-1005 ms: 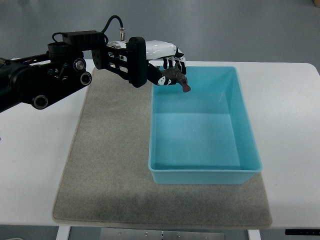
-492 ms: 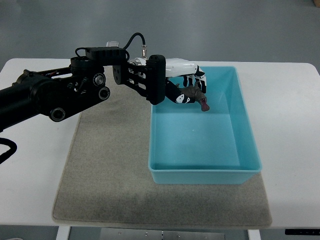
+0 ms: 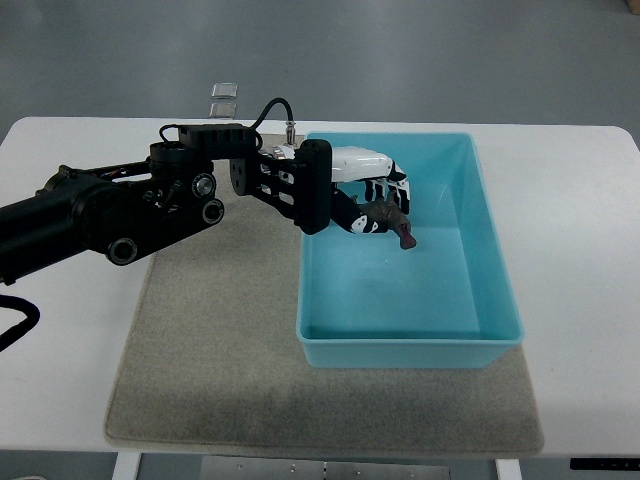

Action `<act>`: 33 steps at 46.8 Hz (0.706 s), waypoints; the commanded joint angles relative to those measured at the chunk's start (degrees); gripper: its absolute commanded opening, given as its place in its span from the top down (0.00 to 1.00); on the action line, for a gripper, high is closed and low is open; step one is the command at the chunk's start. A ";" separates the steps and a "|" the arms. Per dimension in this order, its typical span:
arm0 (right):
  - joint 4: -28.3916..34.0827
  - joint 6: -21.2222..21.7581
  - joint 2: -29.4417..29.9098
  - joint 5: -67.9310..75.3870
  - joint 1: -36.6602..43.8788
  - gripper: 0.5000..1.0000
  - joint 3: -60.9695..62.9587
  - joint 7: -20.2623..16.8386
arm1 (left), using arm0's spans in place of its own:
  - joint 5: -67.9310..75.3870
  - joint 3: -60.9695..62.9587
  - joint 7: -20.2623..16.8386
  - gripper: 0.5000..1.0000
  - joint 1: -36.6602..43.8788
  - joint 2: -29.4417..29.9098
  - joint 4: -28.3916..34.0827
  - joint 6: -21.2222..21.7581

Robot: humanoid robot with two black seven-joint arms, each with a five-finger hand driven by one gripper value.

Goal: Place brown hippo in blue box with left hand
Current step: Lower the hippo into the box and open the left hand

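My left hand [image 3: 378, 203] reaches in from the picture's left and hovers over the far left part of the blue box [image 3: 490, 250]. Its black and white fingers are curled around the brown hippo [image 3: 391, 221], whose snout pokes down and to the right below the hand. The hippo hangs inside the box's outline, above the box floor; whether it touches the floor I cannot tell. The right arm does not show.
The blue box stands on a grey mat [image 3: 215, 340] that covers the middle of a white table [image 3: 575, 300]. Two small clear pieces [image 3: 222, 100] lie on the floor beyond the table's far edge.
The left hand with the hippo moved rightward from the box's far left corner to over the box, then lowered a little toward the floor of the box.
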 commanded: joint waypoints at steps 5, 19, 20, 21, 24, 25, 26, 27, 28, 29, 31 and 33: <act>0.00 0.00 0.00 -0.02 0.00 0.13 0.00 0.01 | -0.05 0.00 0.00 0.74 1.17 -1.17 0.18 0.18; 0.00 0.00 0.00 -0.02 0.00 0.13 0.00 0.01 | -0.31 -0.17 0.00 0.53 1.62 -1.87 0.27 0.27; 0.00 0.00 0.00 -0.02 0.00 0.13 0.00 0.01 | -0.31 -0.17 0.00 0.52 1.62 -1.87 0.27 0.27; 0.00 0.00 0.00 0.06 0.00 0.13 0.00 0.01 | -0.31 -0.09 0.00 0.52 1.62 -1.87 0.27 0.27; 0.00 0.00 0.00 -0.02 0.00 0.13 0.00 0.01 | -0.31 -0.09 0.00 0.47 1.79 -1.96 0.27 0.27; 0.00 0.00 0.00 -0.02 0.00 0.13 0.00 0.01 | -0.31 -0.17 0.00 0.47 1.97 -1.96 0.27 0.27; 0.00 0.00 0.00 -0.02 0.00 0.13 0.00 -0.08 | -0.31 -0.09 0.00 0.47 2.05 -1.96 0.27 0.27; 0.00 0.00 0.00 0.06 0.09 0.13 0.00 0.01 | -0.31 -0.09 0.00 0.47 2.06 -1.96 0.27 0.27; 0.00 0.00 0.00 0.06 0.00 0.13 0.00 0.01 | -0.31 -0.09 0.00 0.47 2.14 -1.87 0.27 0.27; 0.00 0.00 0.00 -0.02 0.00 0.13 0.00 0.01 | -0.31 -0.17 0.00 0.47 2.14 -1.96 0.27 0.27; 0.00 0.00 0.00 0.06 0.00 0.13 0.00 -0.08 | -0.31 -0.26 0.00 0.47 2.14 -1.87 0.27 0.27; 0.00 0.00 0.00 -0.02 0.00 0.13 0.00 0.01 | -0.31 -0.61 0.00 0.47 2.14 -1.87 0.36 0.27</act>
